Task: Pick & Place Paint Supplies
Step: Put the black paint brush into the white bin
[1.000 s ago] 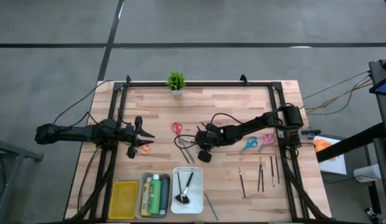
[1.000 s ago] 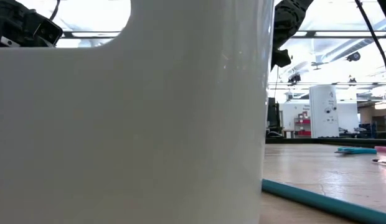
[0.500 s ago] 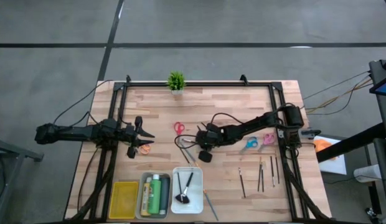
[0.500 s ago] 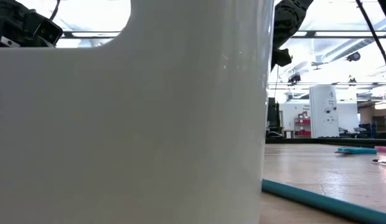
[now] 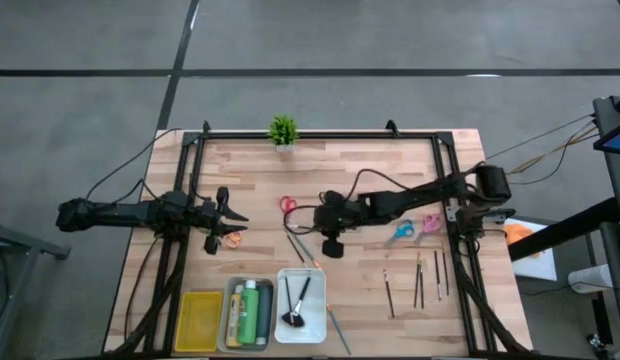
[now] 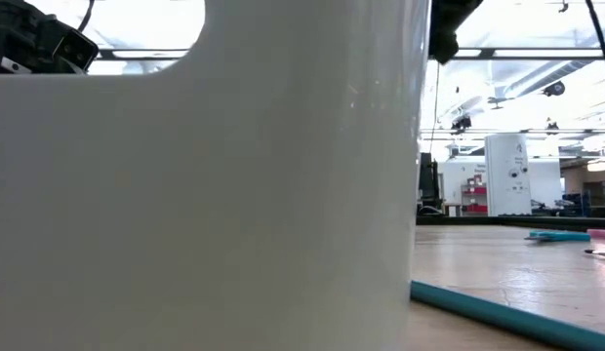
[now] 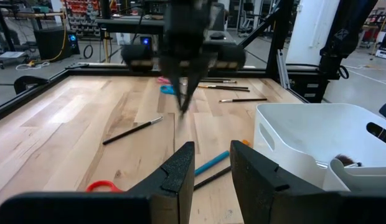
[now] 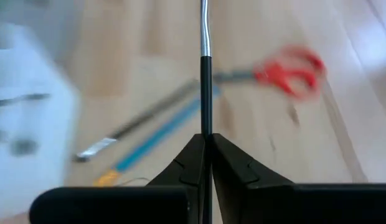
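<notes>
One thin dark brush with a silver ferrule (image 8: 204, 81) sat clamped in the right gripper (image 5: 331, 240) above mid-table; left gripper (image 7: 207, 167) waited narrowly parted near the left edge. Bottles and two brushes were binned; scissors, brushes and pencils remained out, by my estimate.

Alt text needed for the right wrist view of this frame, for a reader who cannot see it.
The right tool is shut on a thin dark brush with a silver ferrule, held over the wooden table. Beyond it lie red-handled scissors, a teal pencil and another brush, with a white tray at one side.
</notes>
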`<control>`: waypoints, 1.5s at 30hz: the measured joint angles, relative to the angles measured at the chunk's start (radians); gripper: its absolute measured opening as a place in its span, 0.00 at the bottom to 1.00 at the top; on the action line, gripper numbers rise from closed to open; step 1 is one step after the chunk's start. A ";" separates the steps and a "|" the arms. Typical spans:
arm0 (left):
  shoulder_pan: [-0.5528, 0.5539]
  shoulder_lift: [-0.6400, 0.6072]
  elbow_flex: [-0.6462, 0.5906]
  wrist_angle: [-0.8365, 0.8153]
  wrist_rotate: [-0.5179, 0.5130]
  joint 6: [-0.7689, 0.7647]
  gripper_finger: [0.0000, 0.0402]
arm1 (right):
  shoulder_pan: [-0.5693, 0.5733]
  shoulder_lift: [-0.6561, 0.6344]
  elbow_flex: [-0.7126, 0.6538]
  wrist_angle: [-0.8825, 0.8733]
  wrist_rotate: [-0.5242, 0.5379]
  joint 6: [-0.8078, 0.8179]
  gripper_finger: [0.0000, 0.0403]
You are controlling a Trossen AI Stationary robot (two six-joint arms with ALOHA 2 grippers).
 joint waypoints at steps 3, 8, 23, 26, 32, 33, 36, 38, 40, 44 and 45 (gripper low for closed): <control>0.000 0.000 0.000 0.000 0.000 0.000 0.26 | 0.001 -0.033 0.015 0.009 -0.115 -0.153 0.04; 0.000 0.000 0.000 -0.001 0.000 0.000 0.26 | 0.003 -0.061 0.054 0.011 -0.350 -0.446 0.04; 0.000 0.000 0.000 0.000 0.000 0.000 0.26 | 0.073 -0.009 0.185 0.004 -0.708 -1.109 0.04; 0.000 0.000 0.000 0.000 0.000 0.000 0.26 | 0.097 0.035 0.219 -0.003 -0.708 -1.109 0.04; 0.000 0.000 0.000 0.000 0.000 0.000 0.26 | 0.132 0.138 0.288 -0.056 -0.706 -1.109 0.04; 0.000 0.000 0.000 0.000 0.000 0.000 0.26 | 0.135 0.154 0.295 -0.059 -0.703 -1.109 0.04; 0.000 0.000 0.000 0.000 0.000 0.000 0.26 | 0.143 0.202 0.313 -0.064 -0.702 -1.095 0.04; 0.000 0.000 0.000 0.000 0.000 0.000 0.26 | 0.147 0.233 0.330 -0.067 -0.702 -1.084 0.04; 0.000 0.000 0.000 0.000 0.000 0.000 0.26 | 0.150 0.262 0.348 -0.081 -0.700 -1.065 0.04; 0.000 0.000 0.000 0.000 0.000 0.000 0.26 | 0.152 0.318 0.379 -0.088 -0.677 -1.030 0.04; 0.000 0.000 0.000 0.000 0.000 0.000 0.26 | 0.152 0.327 0.385 -0.088 -0.676 -1.023 0.04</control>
